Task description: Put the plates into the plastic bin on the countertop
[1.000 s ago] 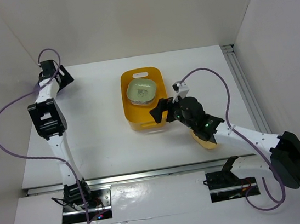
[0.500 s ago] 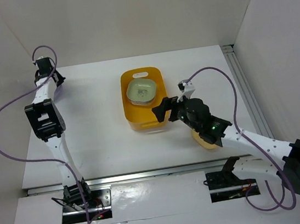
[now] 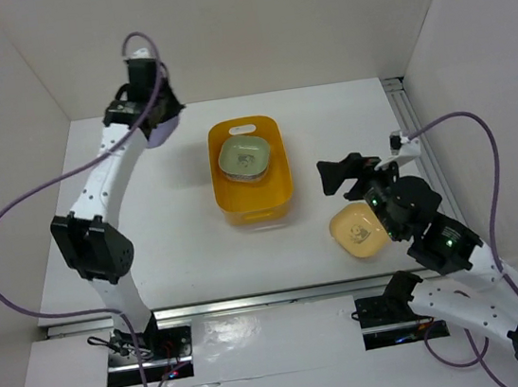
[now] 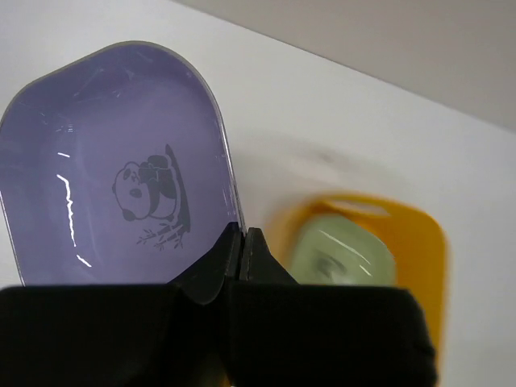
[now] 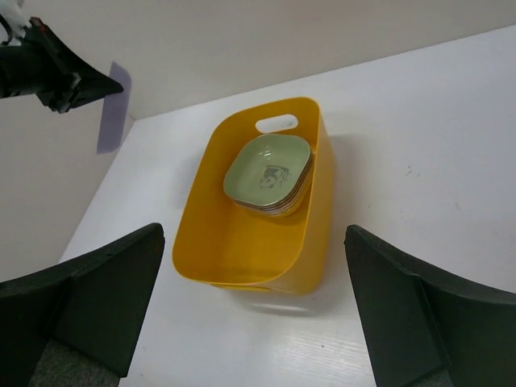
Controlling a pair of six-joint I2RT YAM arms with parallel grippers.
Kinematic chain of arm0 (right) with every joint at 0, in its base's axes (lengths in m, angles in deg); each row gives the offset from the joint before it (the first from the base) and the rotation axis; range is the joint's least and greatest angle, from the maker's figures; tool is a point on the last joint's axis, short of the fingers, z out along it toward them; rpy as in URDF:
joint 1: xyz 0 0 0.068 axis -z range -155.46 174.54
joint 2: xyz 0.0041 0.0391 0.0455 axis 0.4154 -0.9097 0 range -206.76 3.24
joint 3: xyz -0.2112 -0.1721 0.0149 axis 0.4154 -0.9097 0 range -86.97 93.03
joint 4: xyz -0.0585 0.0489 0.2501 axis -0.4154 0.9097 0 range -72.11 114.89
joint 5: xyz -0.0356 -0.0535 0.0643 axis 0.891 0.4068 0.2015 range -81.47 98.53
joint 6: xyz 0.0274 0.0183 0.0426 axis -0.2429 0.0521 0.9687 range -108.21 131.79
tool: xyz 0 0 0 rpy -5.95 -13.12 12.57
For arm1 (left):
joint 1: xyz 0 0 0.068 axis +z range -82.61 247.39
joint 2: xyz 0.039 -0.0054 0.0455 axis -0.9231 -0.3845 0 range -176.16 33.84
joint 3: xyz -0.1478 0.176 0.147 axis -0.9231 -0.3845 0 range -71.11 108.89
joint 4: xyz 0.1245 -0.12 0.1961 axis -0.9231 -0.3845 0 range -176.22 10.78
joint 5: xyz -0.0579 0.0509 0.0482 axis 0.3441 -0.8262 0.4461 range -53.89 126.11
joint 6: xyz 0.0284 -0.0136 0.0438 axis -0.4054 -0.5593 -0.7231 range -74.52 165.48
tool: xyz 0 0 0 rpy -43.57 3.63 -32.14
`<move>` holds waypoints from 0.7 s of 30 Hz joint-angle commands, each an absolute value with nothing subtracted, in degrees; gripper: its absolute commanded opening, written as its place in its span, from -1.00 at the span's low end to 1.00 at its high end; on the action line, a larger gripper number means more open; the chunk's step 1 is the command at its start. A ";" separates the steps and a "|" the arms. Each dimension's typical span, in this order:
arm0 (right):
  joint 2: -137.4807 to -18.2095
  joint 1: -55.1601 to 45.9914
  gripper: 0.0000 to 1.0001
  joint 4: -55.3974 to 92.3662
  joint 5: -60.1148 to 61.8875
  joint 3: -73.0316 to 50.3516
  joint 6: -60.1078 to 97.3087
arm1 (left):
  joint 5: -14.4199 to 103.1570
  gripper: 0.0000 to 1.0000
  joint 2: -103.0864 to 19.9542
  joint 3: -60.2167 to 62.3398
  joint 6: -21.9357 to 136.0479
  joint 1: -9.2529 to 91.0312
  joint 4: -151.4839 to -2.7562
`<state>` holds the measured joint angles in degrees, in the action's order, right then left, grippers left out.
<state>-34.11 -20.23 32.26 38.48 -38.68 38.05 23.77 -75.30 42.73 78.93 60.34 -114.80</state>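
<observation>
Up at the far left of the worktop (image 3: 178,233), the left jaws are pinched tight on the rim of a lilac plate (image 4: 113,177). The plate is held in the air, off the surface, tilted so that it shows nearly edge-on in the right wrist view. A panda print (image 4: 149,193) sits in its centre. The plate hangs left of the yellow-orange bin (image 3: 254,213) and a little farther back, apart from it.

The bin stands on the worktop near the middle, its long side running front to back, with a slot handle (image 5: 276,123) at its far end. Inside, toward that far end, a green plate (image 5: 268,173) lies on top of a stack of other plates whose rims show just below it; how many there are I cannot tell.

The right jaws stand spread wide with nothing between them, hovering to the right of the bin and facing it. Just nearer than them, a pale yellow plate (image 3: 359,230) lies flat on the worktop, right of the bin's near corner and apart from it.
</observation>
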 commanded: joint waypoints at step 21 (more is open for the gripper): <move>-26.65 -20.72 1.00 44.35 44.83 -36.26 40.88 | 14.40 -1.00 -81.29 41.22 57.61 26.52 -108.41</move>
